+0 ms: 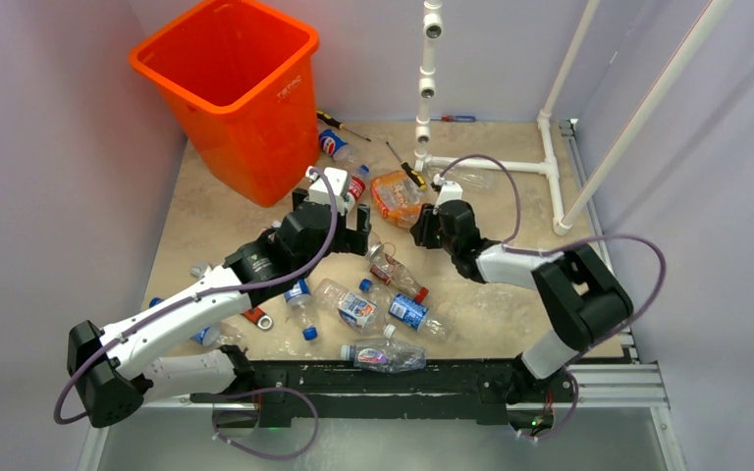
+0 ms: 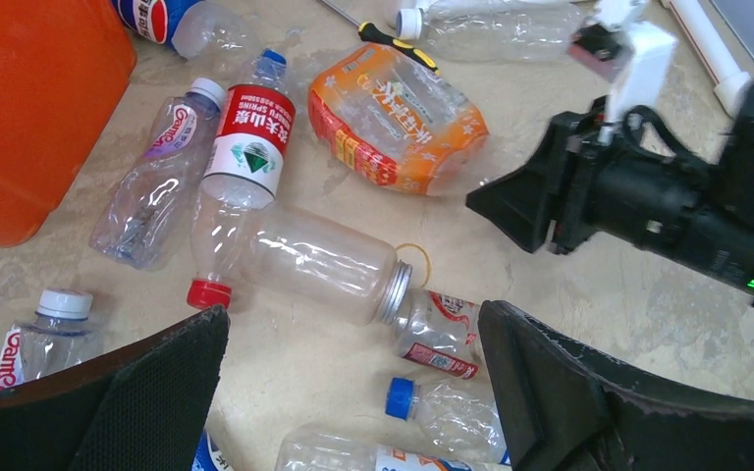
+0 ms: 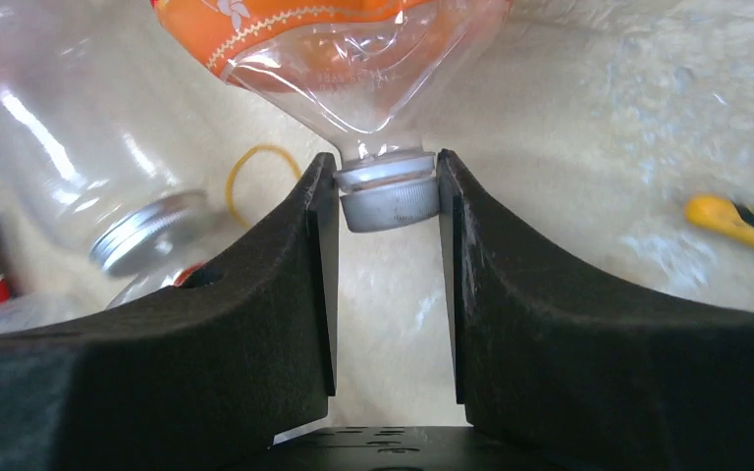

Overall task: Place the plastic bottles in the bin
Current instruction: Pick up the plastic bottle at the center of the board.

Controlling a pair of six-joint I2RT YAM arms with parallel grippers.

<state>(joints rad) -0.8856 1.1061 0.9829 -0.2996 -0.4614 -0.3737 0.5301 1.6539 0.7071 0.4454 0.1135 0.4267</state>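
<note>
The orange bin (image 1: 231,93) stands at the far left of the table. Several plastic bottles lie scattered in front of it. My right gripper (image 3: 388,196) is shut on the grey cap and neck of an orange-labelled bottle (image 3: 353,59), which lies on the table near the middle (image 1: 398,196). My left gripper (image 2: 353,324) hangs open above a clear silver-necked bottle (image 2: 314,260) and a red-labelled bottle (image 2: 245,147), with nothing between its fingers. In the top view the left gripper (image 1: 332,221) sits just right of the bin, and the right gripper (image 1: 422,228) is close beside it.
A white pipe frame (image 1: 491,165) stands at the back right. Screwdrivers (image 1: 339,124) lie behind the bottles, one near my right gripper (image 3: 736,226). A red-handled wrench (image 1: 255,317) lies by the left arm. A yellow rubber band (image 3: 255,172) rests on the table.
</note>
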